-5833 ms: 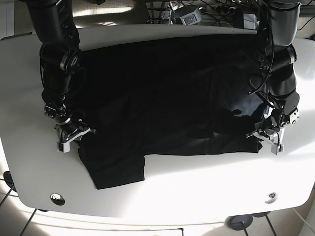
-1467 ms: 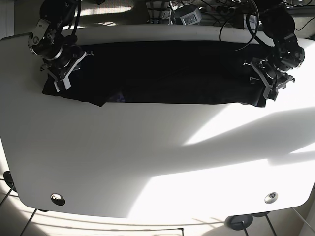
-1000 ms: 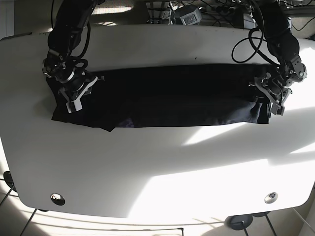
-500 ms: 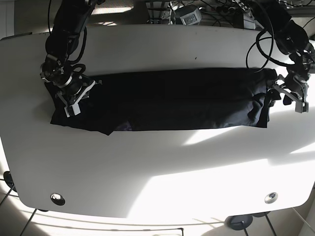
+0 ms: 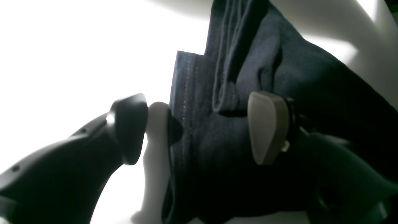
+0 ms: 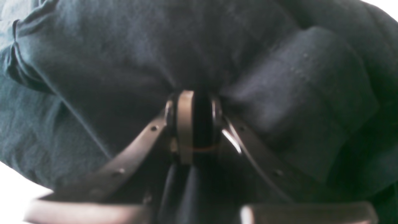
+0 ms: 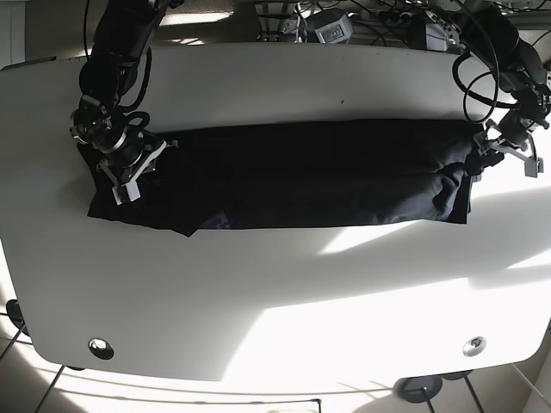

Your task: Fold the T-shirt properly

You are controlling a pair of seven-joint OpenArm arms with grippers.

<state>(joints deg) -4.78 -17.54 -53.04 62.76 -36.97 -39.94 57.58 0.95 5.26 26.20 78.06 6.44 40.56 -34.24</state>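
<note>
t-shirt (image 7: 301, 172) lies folded, its long axis left-right across table (image 7: 275, 292).

The black T-shirt (image 7: 293, 176) was spread wide over the table (image 7: 275, 292) at first. Then it was a thin strip at the far edge, and after that it came nearer. Now it lies as a long folded band across the middle. The left gripper (image 7: 514, 155) has let go of the shirt's end, its jaws apart, and has moved up and away.
</note>
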